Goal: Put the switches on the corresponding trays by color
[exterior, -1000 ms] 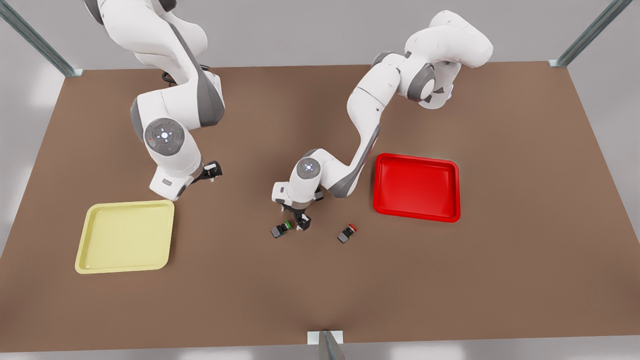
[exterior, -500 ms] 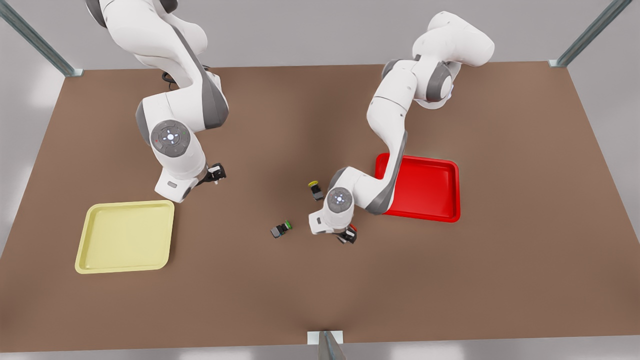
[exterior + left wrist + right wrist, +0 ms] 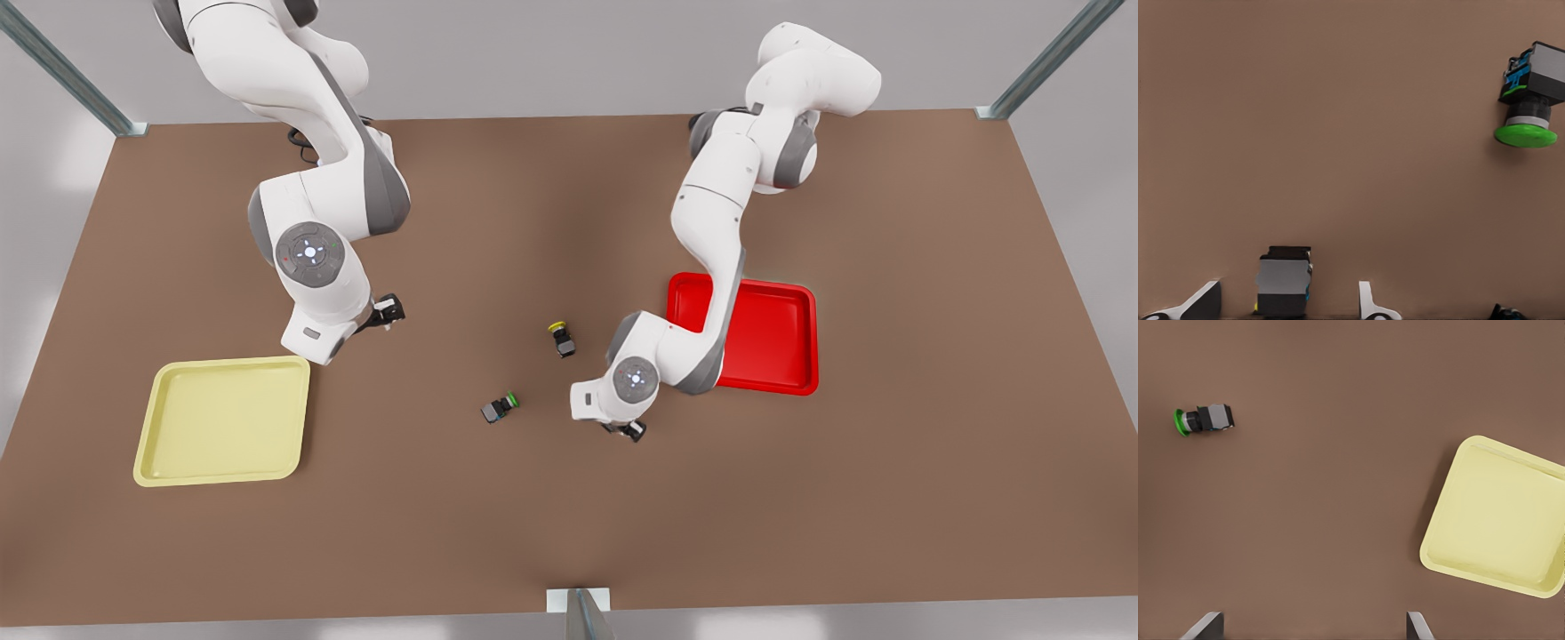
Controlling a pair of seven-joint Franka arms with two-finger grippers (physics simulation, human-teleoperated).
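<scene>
The left gripper [image 3: 629, 431] is found released, fingers astride but clear of a switch [image 3: 1283, 279] of hidden cap, near the red tray [image 3: 773, 333]; the yellow switch [image 3: 562, 338] lies on the table [image 3: 889, 498], while the right gripper [image 3: 387, 311] waits, spread, beside the yellow tray [image 3: 222, 418].
</scene>
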